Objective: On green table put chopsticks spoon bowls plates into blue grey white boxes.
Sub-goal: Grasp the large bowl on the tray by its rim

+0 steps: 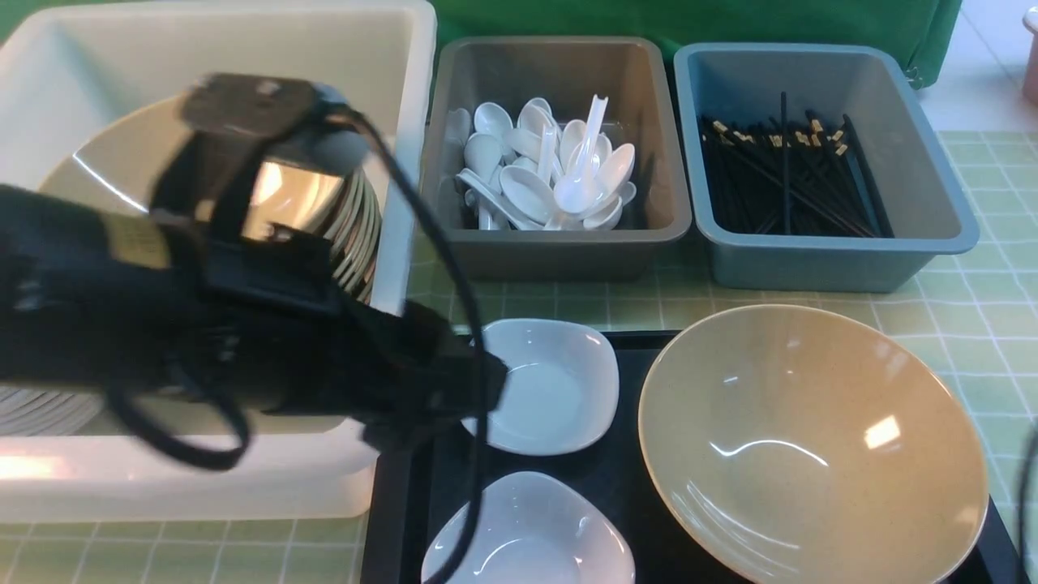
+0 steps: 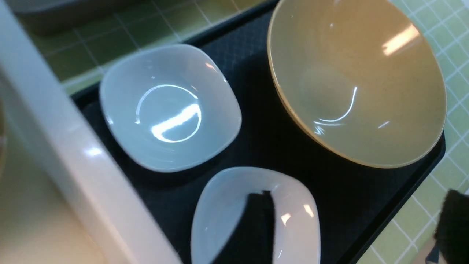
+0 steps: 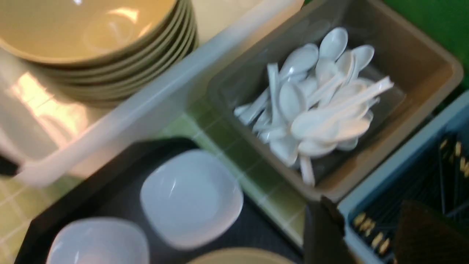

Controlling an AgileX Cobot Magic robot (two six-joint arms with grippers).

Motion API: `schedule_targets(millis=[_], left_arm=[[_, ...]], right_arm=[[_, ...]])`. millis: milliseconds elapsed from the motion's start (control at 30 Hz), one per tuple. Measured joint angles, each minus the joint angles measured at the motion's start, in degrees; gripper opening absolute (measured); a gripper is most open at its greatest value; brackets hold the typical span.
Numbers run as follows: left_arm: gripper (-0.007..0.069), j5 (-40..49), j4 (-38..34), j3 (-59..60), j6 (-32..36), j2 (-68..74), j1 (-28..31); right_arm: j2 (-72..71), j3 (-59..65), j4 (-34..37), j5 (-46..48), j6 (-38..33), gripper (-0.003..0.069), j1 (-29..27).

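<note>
On the black tray [image 1: 632, 365] lie two white plates [image 1: 551, 389] [image 1: 527, 535] and a tan bowl [image 1: 811, 438]. My left gripper [image 2: 355, 227] hangs open above the tray's far left corner, by the farther plate, nothing between the jaws. The white box [image 1: 405, 162] holds stacked bowls [image 1: 97, 178]. Spoons [image 1: 551, 178] fill the grey box [image 1: 568, 243], and chopsticks [image 1: 795, 178] lie in the blue box [image 1: 811, 264]. My right gripper [image 3: 373, 238] hovers open and empty off to the right.
The left arm [image 1: 162, 324] reaches across the white box's front and hides much of it. A stack of white plates [image 1: 40, 410] shows at that box's near left. The green table [image 1: 989, 276] shows bare to the right of the tray.
</note>
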Motion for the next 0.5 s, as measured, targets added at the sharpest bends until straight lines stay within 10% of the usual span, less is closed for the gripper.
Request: schedule_targets(millis=[500], left_arm=[[0.0664, 4.7, -10.2, -18.2, 13.0, 29.1, -0.4]], right_arm=[[-34.3, 44.6, 3.1, -0.1, -4.2, 0.0022, 0.0]])
